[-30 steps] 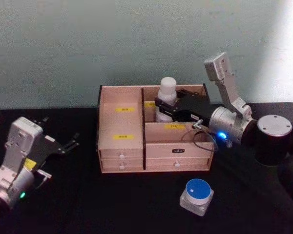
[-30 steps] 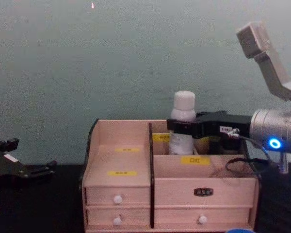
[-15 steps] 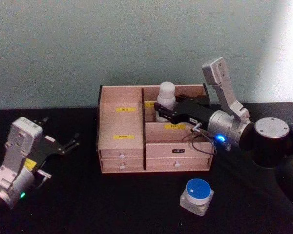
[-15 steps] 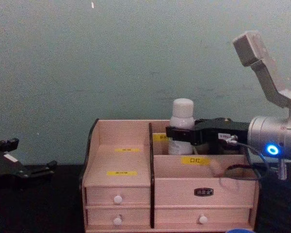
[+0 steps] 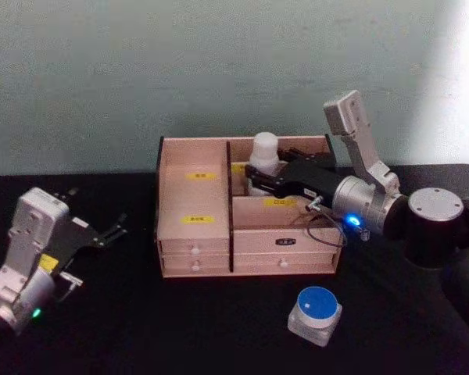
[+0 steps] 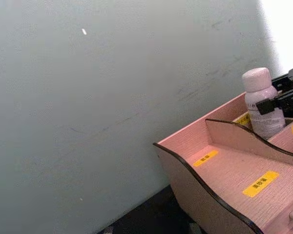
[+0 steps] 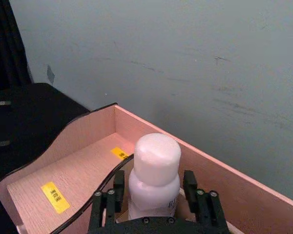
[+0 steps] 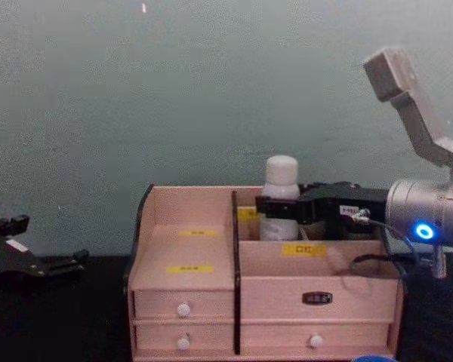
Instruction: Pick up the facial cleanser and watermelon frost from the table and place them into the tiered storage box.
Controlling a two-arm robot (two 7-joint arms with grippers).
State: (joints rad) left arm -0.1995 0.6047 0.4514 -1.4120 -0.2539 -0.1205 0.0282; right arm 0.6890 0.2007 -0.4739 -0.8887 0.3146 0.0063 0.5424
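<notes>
With right gripper [image 7: 154, 190] opening around upright white bottle [image 7: 156, 156], let it rest on rear compartment floor of tiered storage box [image 5: 195, 199], and finish releasing; leave open-fingered left gripper [image 5: 100, 209] parked.

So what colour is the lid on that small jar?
Blue, a round lid on the pale squarish jar, clearest in the head view.

The light is dim and even, with no hard shadows. The matte teal-grey wall [image 5: 219, 70] washes out to white at the upper right of the head view and of the left wrist view, so the light seems to come from that side. The black tabletop [image 5: 180, 328] swallows all shadow. A blue light ring [image 8: 423, 230] on the silver arm [image 8: 445, 200] glows with a small halo. The white plastic bottle [image 7: 154, 175] is the brightest thing in the right wrist view.
</notes>
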